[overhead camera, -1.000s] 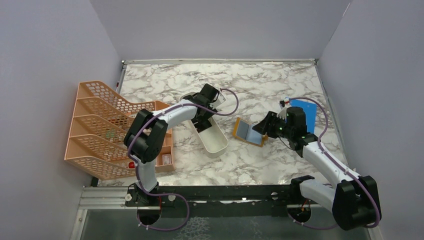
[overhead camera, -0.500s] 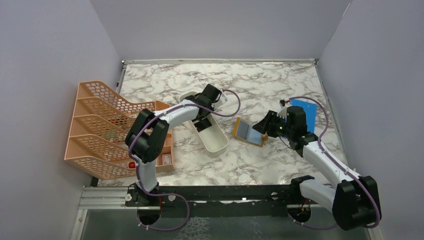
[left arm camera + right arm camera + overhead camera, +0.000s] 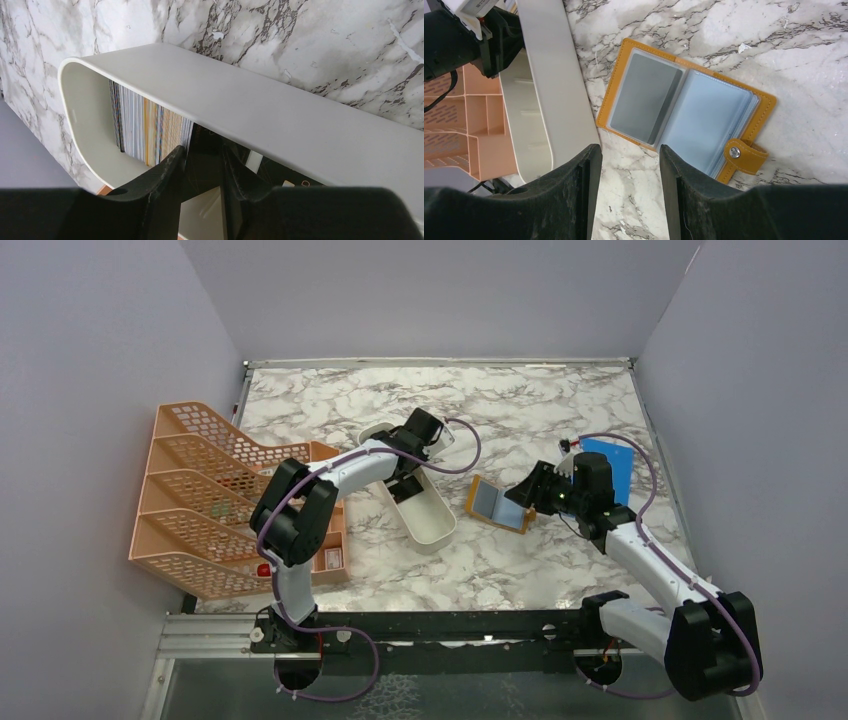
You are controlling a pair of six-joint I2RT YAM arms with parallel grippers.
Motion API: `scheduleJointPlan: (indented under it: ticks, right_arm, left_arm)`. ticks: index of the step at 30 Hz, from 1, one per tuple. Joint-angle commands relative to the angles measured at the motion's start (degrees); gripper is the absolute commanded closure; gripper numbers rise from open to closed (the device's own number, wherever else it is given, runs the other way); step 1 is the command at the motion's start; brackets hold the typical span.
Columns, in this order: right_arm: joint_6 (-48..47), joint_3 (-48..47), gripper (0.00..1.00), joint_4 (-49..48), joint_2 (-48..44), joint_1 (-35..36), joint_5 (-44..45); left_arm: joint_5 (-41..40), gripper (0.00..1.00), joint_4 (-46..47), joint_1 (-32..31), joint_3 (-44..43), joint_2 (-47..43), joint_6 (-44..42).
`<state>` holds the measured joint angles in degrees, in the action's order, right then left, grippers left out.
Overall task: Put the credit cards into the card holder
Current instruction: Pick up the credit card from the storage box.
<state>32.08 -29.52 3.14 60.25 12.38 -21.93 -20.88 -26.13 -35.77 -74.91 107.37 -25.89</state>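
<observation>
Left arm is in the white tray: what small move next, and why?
Probably close the left gripper on the black card: its fingers sit slightly apart over that card inside the white tray, while the card holder lies open under the open right gripper.

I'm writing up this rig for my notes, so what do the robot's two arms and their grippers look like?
The left arm and right arm match: white links between bulky black joints, a purple cable looping along each. The left gripper and right gripper have two matte black fingers with scuffed, speckled surfaces.
</observation>
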Motion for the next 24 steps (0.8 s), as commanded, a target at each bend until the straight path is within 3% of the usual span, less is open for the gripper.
scheduleJointPlan:
  ticks: [1, 9, 24]
  right_arm:
    - [0.14, -0.95, 0.48, -0.30, -0.55, 0.10, -1.18]
    - [0.27, -0.89, 0.48, -0.50, -0.35, 0.10, -1.18]
    - [0.60, -0.69, 0.48, -1.02, 0.00, 0.10, -1.53]
  left_arm:
    - [-2.79, 0.68, 0.84, 0.00, -1.11, -2.25, -0.69]
    - [-2.05, 0.71, 0.01, -0.12, -1.53, -2.79, -0.70]
    - [2.13, 0.92, -4.92, -0.10, -4.60, -3.35, 1.58]
